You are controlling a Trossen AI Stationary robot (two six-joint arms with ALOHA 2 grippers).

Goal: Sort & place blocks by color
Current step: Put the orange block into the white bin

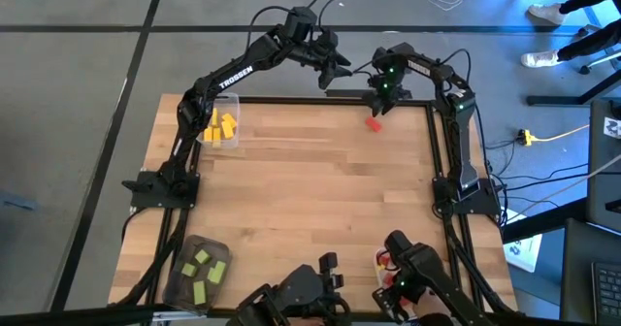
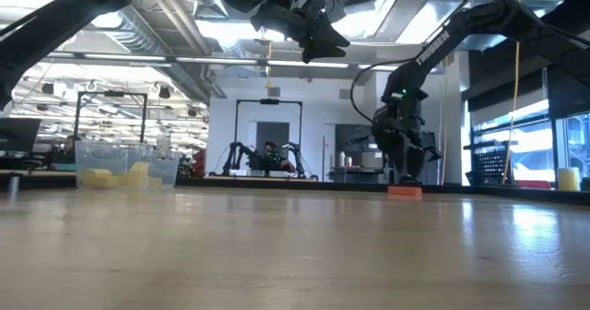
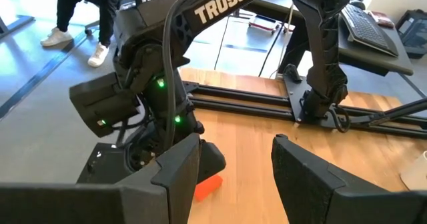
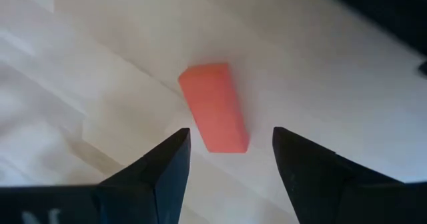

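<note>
Right gripper (image 4: pixel 228 159) hangs just above the table (image 1: pixel 310 210) at its far edge, fingers apart, with a red block (image 4: pixel 215 107) lying flat on the wood just ahead of the tips and touching neither. In the high view that block (image 1: pixel 373 124) sits alone near the far right corner, right under the gripper (image 1: pixel 376 106). Left gripper (image 1: pixel 331 74) is raised beyond the far edge, close to the right arm, its fingers also apart and holding nothing; from its wrist the same block (image 3: pixel 207 186) shows past one finger.

A clear tray (image 1: pixel 221 120) stands near the far left corner with several yellow blocks (image 1: pixel 219 128) inside. A dark tray (image 1: pixel 197 271) at the near left holds four green blocks (image 1: pixel 206 268). At the near right, more red blocks (image 1: pixel 384 260) show partly, the container under them hidden.
</note>
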